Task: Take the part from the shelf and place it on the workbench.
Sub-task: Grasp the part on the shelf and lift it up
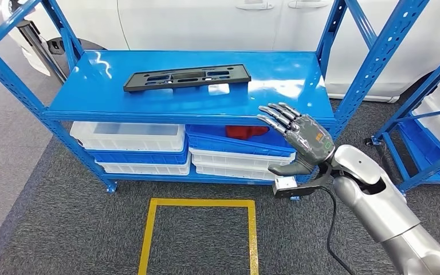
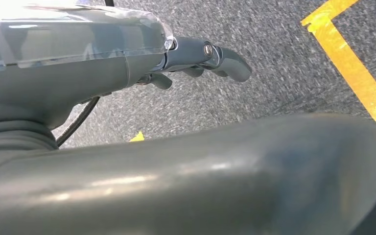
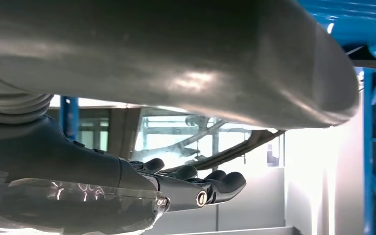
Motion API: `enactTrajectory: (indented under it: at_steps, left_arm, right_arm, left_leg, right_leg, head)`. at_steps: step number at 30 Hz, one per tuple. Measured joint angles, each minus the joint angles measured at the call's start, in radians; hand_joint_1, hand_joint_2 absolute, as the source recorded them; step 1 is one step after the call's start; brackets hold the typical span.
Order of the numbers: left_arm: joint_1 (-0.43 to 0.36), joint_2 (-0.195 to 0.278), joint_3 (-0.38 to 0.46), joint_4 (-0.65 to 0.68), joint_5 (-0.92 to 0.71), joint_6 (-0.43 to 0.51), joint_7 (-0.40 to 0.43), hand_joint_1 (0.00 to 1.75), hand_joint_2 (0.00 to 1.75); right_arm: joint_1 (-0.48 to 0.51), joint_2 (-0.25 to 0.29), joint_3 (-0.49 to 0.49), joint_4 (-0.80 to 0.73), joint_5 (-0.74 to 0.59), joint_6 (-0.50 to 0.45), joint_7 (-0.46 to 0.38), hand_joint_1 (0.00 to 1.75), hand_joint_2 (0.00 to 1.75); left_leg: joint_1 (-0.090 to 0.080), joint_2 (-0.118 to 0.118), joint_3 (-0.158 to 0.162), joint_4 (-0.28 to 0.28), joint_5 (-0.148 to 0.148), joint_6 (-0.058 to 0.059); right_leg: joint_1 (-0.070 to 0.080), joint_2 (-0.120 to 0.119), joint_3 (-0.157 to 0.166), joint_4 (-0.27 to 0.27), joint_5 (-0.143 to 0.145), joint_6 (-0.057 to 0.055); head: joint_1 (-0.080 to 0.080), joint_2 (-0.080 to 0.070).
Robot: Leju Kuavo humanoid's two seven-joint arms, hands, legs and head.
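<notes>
Right hand [image 1: 298, 137] spread — part [image 1: 187, 77] well apart.

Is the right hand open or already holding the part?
Open. The right hand is raised at the shelf front edge, fingers spread, holding nothing; the black part lies flat on the shelf top, apart from it.

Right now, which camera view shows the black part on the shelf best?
The head view: the black part lies whole and unobstructed on the blue shelf top, beyond the raised right hand. The left wrist view looks at carpet instead; the right wrist view catches the shelf frame, not the part.
</notes>
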State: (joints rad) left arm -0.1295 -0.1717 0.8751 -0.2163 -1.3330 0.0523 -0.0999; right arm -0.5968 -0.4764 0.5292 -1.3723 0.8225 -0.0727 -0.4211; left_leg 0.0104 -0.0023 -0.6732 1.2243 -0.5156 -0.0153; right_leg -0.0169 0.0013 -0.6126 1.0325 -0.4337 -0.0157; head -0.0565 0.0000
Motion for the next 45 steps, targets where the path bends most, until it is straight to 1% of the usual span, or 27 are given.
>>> enactTrajectory:
  at_steps: [2,3,6,8,12,13,14,16,18,20,23,25,27,28,29,30,31,32,33,34,36,38,40,42,43,44,45]
  left_arm:
    - [-0.003,0.001,0.0,0.0,0.002,-0.002,0.0,0.0,0.0]
    - [-0.005,0.001,0.0,0.0,0.002,-0.003,0.0,0.0,0.0]
    - [-0.006,0.001,0.001,0.0,0.003,-0.005,-0.001,0.0,0.0]
    - [-0.006,0.001,0.002,0.0,0.004,-0.005,-0.005,0.0,0.0]
    - [-0.009,-0.001,0.003,0.0,0.005,-0.006,-0.015,0.0,0.0]
    - [-0.009,-0.001,0.004,0.0,0.005,-0.006,-0.017,0.0,0.0]
    - [-0.008,-0.001,0.004,0.0,0.005,-0.006,-0.017,0.0,0.0]
    - [-0.007,-0.002,0.004,0.0,0.006,-0.006,-0.017,0.0,0.0]
    - [-0.009,-0.004,0.005,0.0,0.007,-0.006,-0.016,0.0,0.0]
    - [-0.013,-0.003,0.005,0.0,0.008,-0.005,-0.015,0.0,0.0]
    - [-0.019,-0.003,0.005,0.0,0.008,-0.004,-0.015,0.0,0.0]
    - [-0.02,-0.003,0.005,0.0,0.008,-0.003,-0.017,0.0,0.0]
    - [-0.015,-0.003,0.006,0.0,0.008,-0.004,-0.018,0.0,0.0]
    - [-0.011,-0.003,0.006,0.0,0.008,-0.004,-0.018,0.0,0.0]
    - [-0.007,-0.003,0.006,0.0,0.007,-0.005,-0.019,0.0,0.0]
    - [-0.003,-0.003,0.006,0.0,0.007,-0.005,-0.019,0.0,0.0]
    - [-0.001,-0.003,0.006,0.0,0.006,-0.005,-0.019,0.0,0.0]
    - [0.001,-0.003,0.006,0.001,0.005,-0.005,-0.019,0.0,0.0]
    - [0.002,-0.002,0.006,0.003,0.005,-0.005,-0.019,0.0,0.0]
    - [0.003,-0.002,0.006,0.004,0.005,-0.005,-0.019,0.0,0.0]
    - [0.0,-0.002,0.006,0.005,0.004,-0.004,-0.019,0.0,0.0]
    - [-0.006,-0.002,0.006,0.005,0.003,-0.003,-0.02,0.0,0.0]
    - [-0.01,-0.002,0.006,0.006,0.001,-0.002,-0.022,0.0,0.0]
    - [-0.011,-0.002,0.006,0.006,-0.001,-0.002,-0.028,0.0,0.0]
    - [-0.01,-0.002,0.006,0.006,-0.002,-0.001,-0.031,0.0,0.0]
    - [-0.01,-0.002,0.006,0.006,-0.003,-0.001,-0.034,0.0,0.0]
    - [-0.009,-0.002,0.006,0.006,-0.003,-0.001,-0.036,0.0,0.0]
  right_arm:
    - [-0.042,0.008,0.027,0.019,-0.008,0.008,0.002,0.0,0.0]
    - [-0.059,0.012,0.039,0.027,-0.012,0.01,0.003,0.0,0.0]
    - [-0.093,0.024,0.068,0.049,-0.017,0.012,0.008,0.0,0.0]
    - [-0.12,0.035,0.086,0.062,-0.025,0.015,0.012,0.0,0.0]
    - [-0.16,0.051,0.129,0.094,-0.052,0.023,0.017,0.0,0.0]
    - [-0.163,0.053,0.138,0.101,-0.058,0.024,0.018,0.0,0.0]
    - [-0.167,0.055,0.147,0.108,-0.064,0.022,0.019,0.0,0.0]
    - [-0.181,0.059,0.16,0.12,-0.07,0.017,0.02,0.0,0.0]
    - [-0.196,0.063,0.173,0.132,-0.074,0.012,0.022,0.0,0.0]
    - [-0.205,0.067,0.182,0.142,-0.076,0.008,0.024,0.0,0.0]
    - [-0.215,0.074,0.188,0.148,-0.078,0.005,0.027,0.0,0.0]
    - [-0.219,0.078,0.19,0.152,-0.079,0.002,0.029,0.0,0.0]
    - [-0.213,0.08,0.197,0.158,-0.079,0.0,0.029,0.0,0.0]
    - [-0.208,0.08,0.2,0.16,-0.079,-0.001,0.029,0.0,0.0]
    - [-0.203,0.081,0.203,0.162,-0.078,-0.002,0.029,0.0,0.0]
    - [-0.2,0.081,0.205,0.162,-0.078,-0.004,0.029,0.0,0.0]
    - [-0.197,0.081,0.206,0.163,-0.078,-0.005,0.029,0.0,0.0]
    - [-0.195,0.081,0.208,0.163,-0.078,-0.007,0.029,0.0,0.0]
    - [-0.192,0.081,0.21,0.164,-0.078,-0.009,0.03,0.0,0.0]
    - [-0.189,0.081,0.212,0.166,-0.078,-0.009,0.03,0.0,0.0]
    - [-0.188,0.08,0.213,0.165,-0.078,-0.01,0.031,0.0,0.0]
    - [-0.196,0.078,0.21,0.161,-0.078,-0.011,0.031,0.0,0.0]
    - [-0.199,0.076,0.208,0.158,-0.08,-0.011,0.031,0.0,0.0]
    - [-0.193,0.074,0.21,0.159,-0.081,-0.01,0.031,0.0,0.0]
    - [-0.189,0.073,0.21,0.16,-0.082,-0.01,0.032,0.0,0.0]
    - [-0.184,0.073,0.21,0.16,-0.084,-0.01,0.031,0.0,0.0]
    - [-0.18,0.072,0.21,0.162,-0.085,-0.011,0.03,0.0,0.0]
  left_leg:
    - [-0.004,0.0,0.062,-0.137,0.055,0.013]
    - [-0.006,0.0,0.081,-0.18,0.066,0.018]
    - [-0.008,-0.001,0.091,-0.209,0.065,0.03]
    - [-0.004,-0.003,0.103,-0.224,0.065,0.042]
    - [-0.003,-0.002,0.129,-0.229,0.05,0.05]
    - [-0.002,-0.002,0.139,-0.229,0.042,0.049]
    - [-0.002,-0.003,0.152,-0.229,0.033,0.047]
    - [0.0,-0.004,0.18,-0.229,0.01,0.04]
    - [-0.002,-0.004,0.199,-0.23,-0.013,0.028]
    - [-0.002,-0.003,0.212,-0.237,-0.031,0.016]
    - [-0.002,0.001,0.234,-0.228,-0.055,0.001]
    - [0.0,0.001,0.174,-0.117,-0.076,-0.006]
    - [0.001,0.001,0.051,0.036,-0.091,-0.01]
    - [0.001,0.001,-0.001,0.076,-0.073,-0.01]
    - [0.001,0.001,-0.037,0.077,-0.032,-0.009]
    - [0.0,0.001,-0.052,0.033,0.035,-0.005]
    - [-0.001,0.001,-0.052,-0.038,0.112,0.001]
    - [-0.005,0.0,-0.044,-0.092,0.167,0.007]
    - [-0.009,0.0,-0.032,-0.138,0.2,0.015]
    - [-0.014,0.0,-0.017,-0.162,0.2,0.022]
    - [-0.017,0.001,0.02,-0.194,0.159,0.036]
    - [-0.011,0.0,0.058,-0.231,0.13,0.045]
    - [-0.007,-0.002,0.091,-0.252,0.116,0.053]
    - [-0.007,-0.006,0.123,-0.259,0.096,0.058]
    - [-0.007,-0.009,0.139,-0.26,0.084,0.057]
    - [-0.008,-0.012,0.156,-0.26,0.071,0.057]
    - [-0.009,-0.013,0.174,-0.26,0.058,0.057]
  right_leg:
    - [0.004,0.001,0.001,0.0,0.0,0.004]
    - [0.005,0.001,0.001,0.0,0.0,0.008]
    - [0.004,-0.001,0.002,-0.005,-0.002,0.028]
    - [0.003,-0.002,-0.013,0.025,-0.016,0.038]
    - [0.001,-0.002,-0.148,0.255,-0.085,0.048]
    - [-0.001,-0.002,-0.17,0.276,-0.074,0.05]
    - [-0.003,-0.002,-0.171,0.257,-0.042,0.051]
    - [-0.007,-0.004,-0.126,0.127,0.05,0.051]
    - [-0.002,-0.007,-0.077,0.02,0.082,0.043]
    - [0.005,-0.004,-0.06,0.0,0.055,0.028]
    - [0.0,0.003,-0.026,-0.009,0.019,0.007]
    - [-0.003,0.002,0.011,-0.018,-0.006,-0.002]
    - [-0.002,0.002,0.048,-0.022,-0.037,-0.006]
    - [-0.002,0.003,0.07,-0.024,-0.054,-0.006]
    - [-0.002,0.005,0.095,-0.025,-0.072,-0.005]
    - [-0.001,0.007,0.123,-0.027,-0.092,-0.004]
    - [-0.001,0.008,0.151,-0.032,-0.112,-0.002]
    - [0.0,0.009,0.178,-0.04,-0.129,0.002]
    - [0.001,0.011,0.201,-0.051,-0.142,0.008]
    - [0.002,0.012,0.22,-0.066,-0.15,0.015]
    - [0.003,0.015,0.233,-0.066,-0.139,0.03]
    - [0.001,0.012,0.178,0.032,-0.091,0.042]
    - [-0.001,0.009,0.074,0.172,-0.074,0.048]
    - [-0.001,0.007,-0.015,0.245,-0.138,0.052]
    - [0.0,0.007,-0.047,0.251,-0.174,0.052]
    - [0.0,0.006,-0.069,0.236,-0.193,0.052]
    - [0.001,0.006,-0.078,0.197,-0.179,0.049]
  head:
    - [0.0,0.0]
    - [0.0,0.0]
    - [0.0,0.0]
    - [0.0,0.0]
    - [0.0,0.0]
    - [0.0,0.0]
    - [0.0,0.0]
    - [0.0,0.0]
    - [0.0,0.0]
    - [0.0,0.0]
    - [0.0,0.0]
    - [0.0,0.0]
    - [0.0,0.0]
    - [0.0,0.0]
    - [0.0,0.0]
    - [0.0,0.0]
    - [0.0,0.0]
    - [0.0,0.0]
    - [0.0,0.0]
    - [0.0,0.0]
    - [0.0,0.0]
    - [0.0,0.0]
    - [0.0,0.0]
    - [0.0,0.0]
    - [0.0,0.0]
    - [0.0,0.0]
    - [0.0,0.0]
